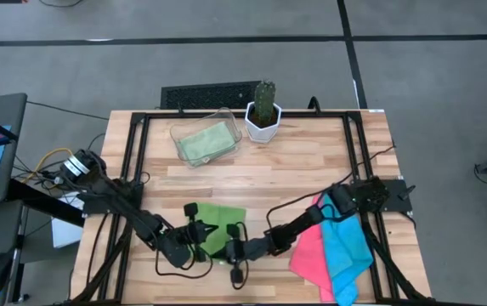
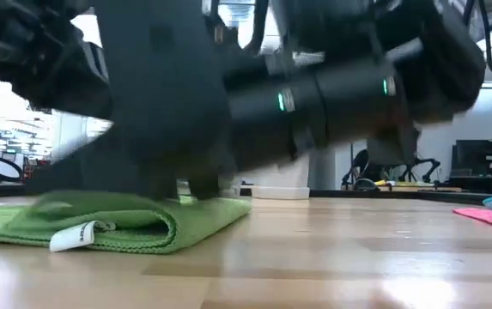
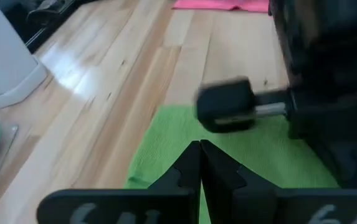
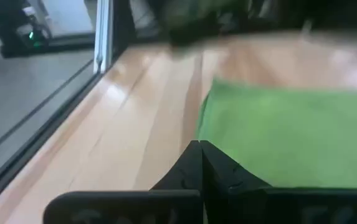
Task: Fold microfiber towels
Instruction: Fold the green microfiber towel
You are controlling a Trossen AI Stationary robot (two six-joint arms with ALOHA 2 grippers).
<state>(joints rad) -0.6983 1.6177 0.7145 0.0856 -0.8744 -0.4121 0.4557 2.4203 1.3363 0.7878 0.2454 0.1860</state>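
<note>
Wooden surface (image 1: pixel 311 161) carried a bright green towel (image 1: pixel 219 218) folded at its near edge, both left gripper (image 1: pixel 202 231) and right gripper (image 1: pixel 236 249) clenched empty above it, one pale towel (image 1: pixel 202 140) trayed, pink (image 1: pixel 309 251) and blue (image 1: pixel 343 246) unfolded.

Towel (image 1: pixel 219 218) between both arms

A robotics lab: wooden table (image 1: pixel 311 161) in a black metal frame (image 1: pixel 133 161), grey floor, monitors behind.
</note>
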